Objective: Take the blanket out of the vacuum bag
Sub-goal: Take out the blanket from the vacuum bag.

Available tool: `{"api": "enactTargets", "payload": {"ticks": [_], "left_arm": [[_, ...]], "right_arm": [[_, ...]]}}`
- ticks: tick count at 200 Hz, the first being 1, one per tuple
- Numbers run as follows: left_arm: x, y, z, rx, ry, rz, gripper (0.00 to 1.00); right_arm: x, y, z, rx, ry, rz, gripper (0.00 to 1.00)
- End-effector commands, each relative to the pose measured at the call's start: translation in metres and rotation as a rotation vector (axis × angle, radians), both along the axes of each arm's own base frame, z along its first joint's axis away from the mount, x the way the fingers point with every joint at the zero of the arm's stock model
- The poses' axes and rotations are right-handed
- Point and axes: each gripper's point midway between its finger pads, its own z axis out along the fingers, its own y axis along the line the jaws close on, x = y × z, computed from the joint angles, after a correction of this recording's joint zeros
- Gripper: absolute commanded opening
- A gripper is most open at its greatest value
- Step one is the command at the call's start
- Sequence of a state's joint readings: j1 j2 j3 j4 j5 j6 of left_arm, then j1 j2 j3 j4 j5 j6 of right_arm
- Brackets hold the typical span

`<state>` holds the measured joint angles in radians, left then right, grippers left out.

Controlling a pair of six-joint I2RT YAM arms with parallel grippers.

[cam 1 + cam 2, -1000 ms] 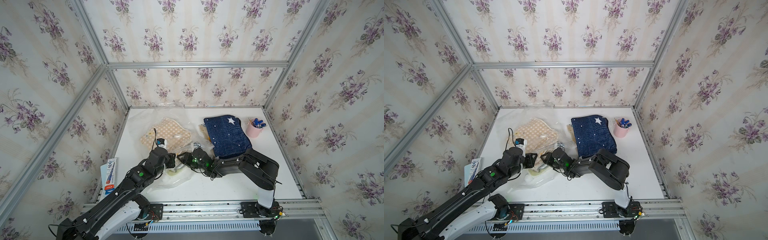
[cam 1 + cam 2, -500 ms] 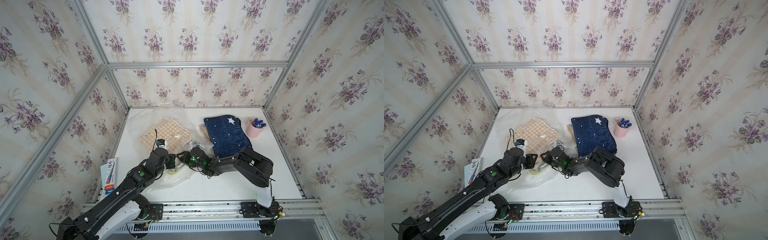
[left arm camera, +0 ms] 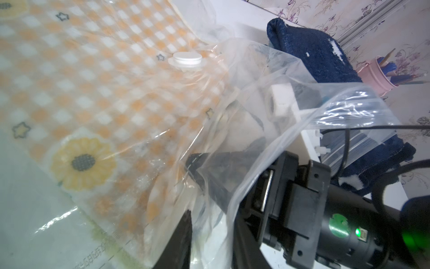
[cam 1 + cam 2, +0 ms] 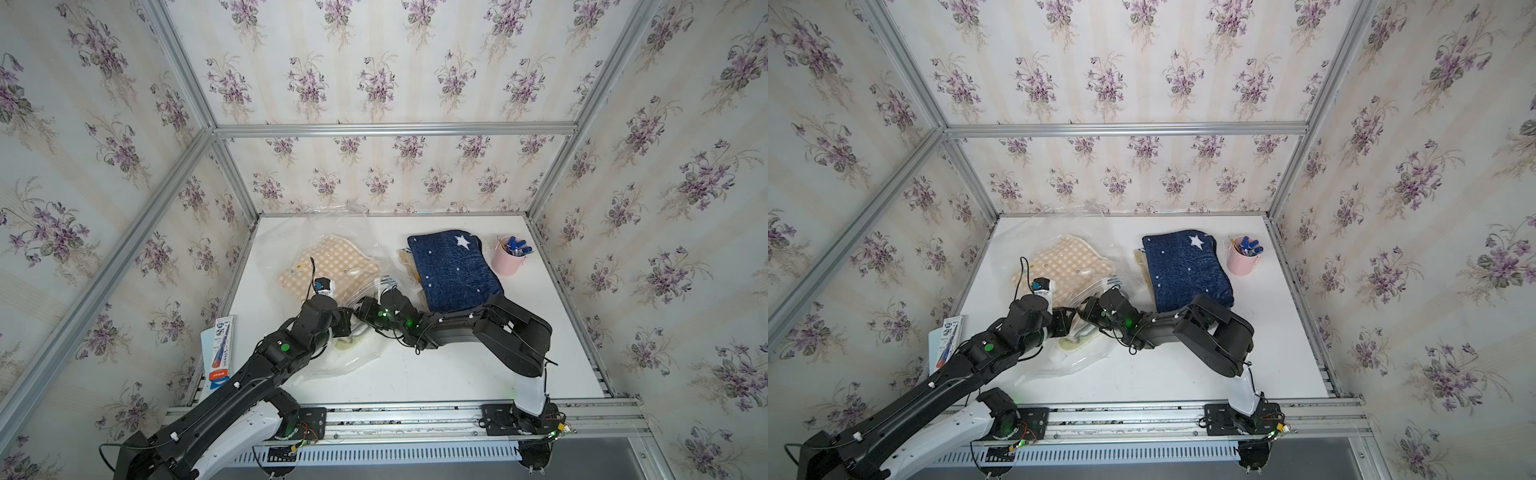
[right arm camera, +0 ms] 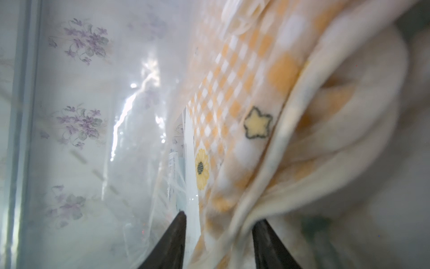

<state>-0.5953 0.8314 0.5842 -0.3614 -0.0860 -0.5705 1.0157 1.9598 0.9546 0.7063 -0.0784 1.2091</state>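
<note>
Right gripper [image 5: 222, 235] fingers sit apart inside the vacuum bag [image 3: 344, 109], with the blanket [image 5: 244, 76] fold between them. Left gripper [image 4: 347, 322] has bag plastic between its fingers, can't tell if it's pinched.

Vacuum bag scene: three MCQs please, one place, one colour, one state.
1. Where is the orange-and-white checked blanket? A. bare on the white tabletop B. inside the transparent crinkly plastic vacuum bag C. hanging on the wall
2. What colour is the small round cup holding pens? A. green B. black C. pink
3. How do the jaws of the right gripper stand? A. apart around a blanket fold B. shut on the cup C. outside the bag
Answers: B, checks show through plastic; C, pink in both top views; A, right wrist view shows them apart at the fold.
</note>
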Motion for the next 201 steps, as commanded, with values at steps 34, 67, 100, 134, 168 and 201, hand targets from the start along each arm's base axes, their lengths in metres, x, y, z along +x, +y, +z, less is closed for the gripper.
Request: {"api": "enactTargets", "payload": {"ticks": [34, 67, 100, 134, 168, 201], "left_arm": [[0.002, 0.002, 0.009, -0.01, -0.032, 0.012, 0.31], [0.004, -0.001, 0.003, -0.011, -0.025, 0.009, 0.3], [0.004, 0.0, 0.002, -0.013, -0.029, 0.011, 0.3], [0.002, 0.003, 0.008, -0.011, -0.048, 0.014, 0.3], [0.001, 0.002, 0.008, -0.013, -0.043, 0.005, 0.3], [0.001, 0.003, 0.011, -0.004, -0.047, 0.002, 0.3]], "right_arm": [[-0.003, -0.01, -0.018, 0.012, 0.06, -0.086, 0.51], [0.008, -0.012, -0.011, 0.05, 0.029, -0.158, 0.53], [0.021, -0.001, -0.01, 0.061, 0.009, -0.184, 0.55], [0.029, 0.008, -0.022, 0.061, 0.033, -0.2, 0.58], [0.034, 0.017, -0.025, 0.06, 0.024, -0.197, 0.53], [0.035, 0.021, -0.009, 0.091, -0.017, -0.177, 0.31]]}}
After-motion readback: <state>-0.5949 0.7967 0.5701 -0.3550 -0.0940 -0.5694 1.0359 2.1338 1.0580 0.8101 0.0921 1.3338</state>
